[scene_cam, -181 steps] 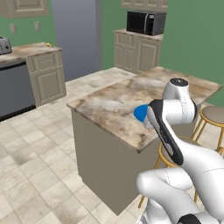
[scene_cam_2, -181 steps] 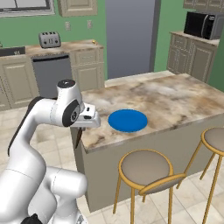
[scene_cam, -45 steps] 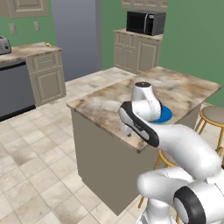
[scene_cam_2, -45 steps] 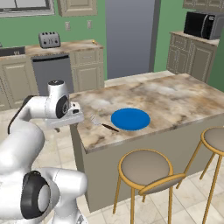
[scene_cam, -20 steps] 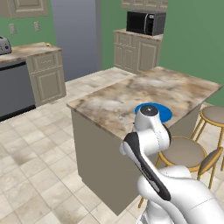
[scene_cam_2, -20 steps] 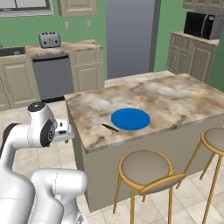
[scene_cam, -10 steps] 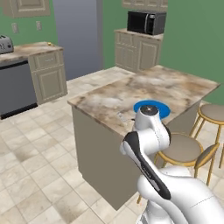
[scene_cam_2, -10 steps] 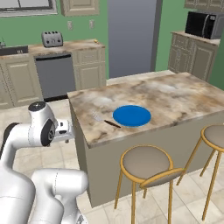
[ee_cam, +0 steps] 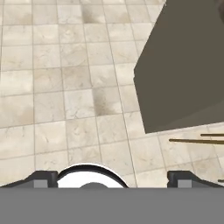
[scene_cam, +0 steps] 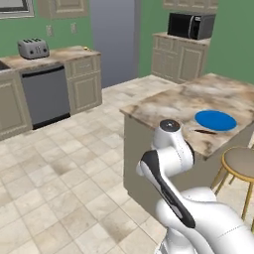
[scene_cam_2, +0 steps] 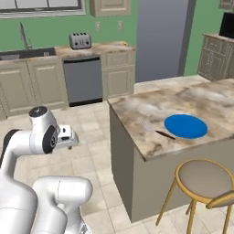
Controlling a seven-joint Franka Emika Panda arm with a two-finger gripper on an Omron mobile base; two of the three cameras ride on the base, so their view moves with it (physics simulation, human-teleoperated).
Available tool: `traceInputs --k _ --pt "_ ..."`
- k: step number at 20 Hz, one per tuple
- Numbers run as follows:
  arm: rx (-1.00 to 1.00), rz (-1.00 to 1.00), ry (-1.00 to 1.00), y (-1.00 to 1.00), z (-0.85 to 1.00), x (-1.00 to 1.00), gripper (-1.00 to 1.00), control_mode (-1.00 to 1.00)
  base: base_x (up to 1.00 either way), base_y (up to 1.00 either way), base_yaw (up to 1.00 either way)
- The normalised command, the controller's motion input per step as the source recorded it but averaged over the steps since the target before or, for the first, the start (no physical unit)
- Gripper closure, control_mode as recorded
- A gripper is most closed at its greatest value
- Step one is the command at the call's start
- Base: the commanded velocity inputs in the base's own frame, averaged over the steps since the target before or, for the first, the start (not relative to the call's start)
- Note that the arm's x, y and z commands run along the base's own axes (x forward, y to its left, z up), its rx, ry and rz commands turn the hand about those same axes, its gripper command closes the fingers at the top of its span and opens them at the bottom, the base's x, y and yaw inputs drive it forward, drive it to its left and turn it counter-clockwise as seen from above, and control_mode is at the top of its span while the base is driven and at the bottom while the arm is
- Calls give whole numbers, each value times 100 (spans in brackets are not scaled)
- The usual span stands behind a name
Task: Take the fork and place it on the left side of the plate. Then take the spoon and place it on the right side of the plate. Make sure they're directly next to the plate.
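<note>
- The plate point(scene_cam_2: 186, 126) lies near the front corner of the island counter point(scene_cam_2: 137, 109), close to the edge above the stool point(scene_cam_2: 201, 176), a spot the arm should be able to reach from the floor side.
- The fork point(scene_cam_2: 155, 129) rests on the marble just beside the plate's left rim, dark handle toward the counter edge and pale head pointing inward; it looks close to the plate, though whether they touch is too small to tell. In the left base view its handle point(scene_cam: 204, 131) shows as a short dark line just in front of the plate point(scene_cam: 215, 120).
- I cannot make out the spoon anywhere on the counter.
- The gripper point(ee_cam: 113, 177) hangs low beside the island and faces the floor tiles point(ee_cam: 61, 87); its fingers stand wide apart with nothing between them.
- Judged from this, the fork part seems done and the spoon is yet to be fetched.
- Against half a second ago, both base views have shifted: the island sits further right, and the dishwasher point(scene_cam_2: 82, 80) and toaster point(scene_cam_2: 79, 40) are more central, so the base has moved, not the objects. The fork and plate keep their arrangement.
</note>
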Motion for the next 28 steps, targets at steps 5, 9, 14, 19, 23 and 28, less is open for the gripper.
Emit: traceInputs --k 5,9,14,19,23,28 --pt "0 0 0 0 0 0 -100 100 100 100 9" --pt "0 0 0 0 0 0 -100 100 100 86 0" --pt "0 0 0 0 0 0 -100 100 100 99 -2" --pt "0 0 0 0 0 0 -100 100 100 98 -15" --pt "0 0 0 0 0 0 -100 100 100 97 -20" --pt "0 0 0 0 0 0 -100 100 100 96 -25"
